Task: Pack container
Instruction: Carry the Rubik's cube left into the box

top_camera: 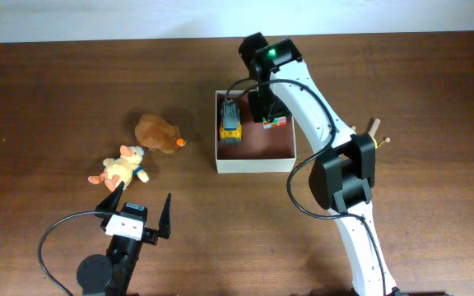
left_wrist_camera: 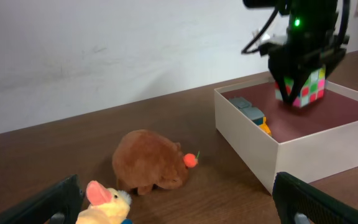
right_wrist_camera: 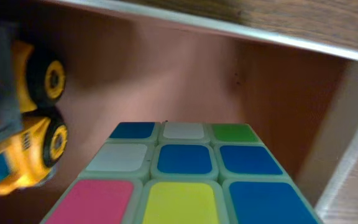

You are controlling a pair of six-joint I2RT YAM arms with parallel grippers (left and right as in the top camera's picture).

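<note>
Container [top_camera: 253, 165], square shallow white-walled box, pinkish-brown inside. Sits on dark wooden counter [top_camera: 56, 99]; holds multicoloured puzzle cube [left_wrist_camera: 309, 87] clamped in right jaws. Left jaws spread, empty. Probably light, stiff; best pinched at 1 wall.

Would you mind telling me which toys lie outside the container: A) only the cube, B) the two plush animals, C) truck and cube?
B: the brown plush and the yellow plush lie on the table left of the container, while the truck and cube are inside it.
</note>
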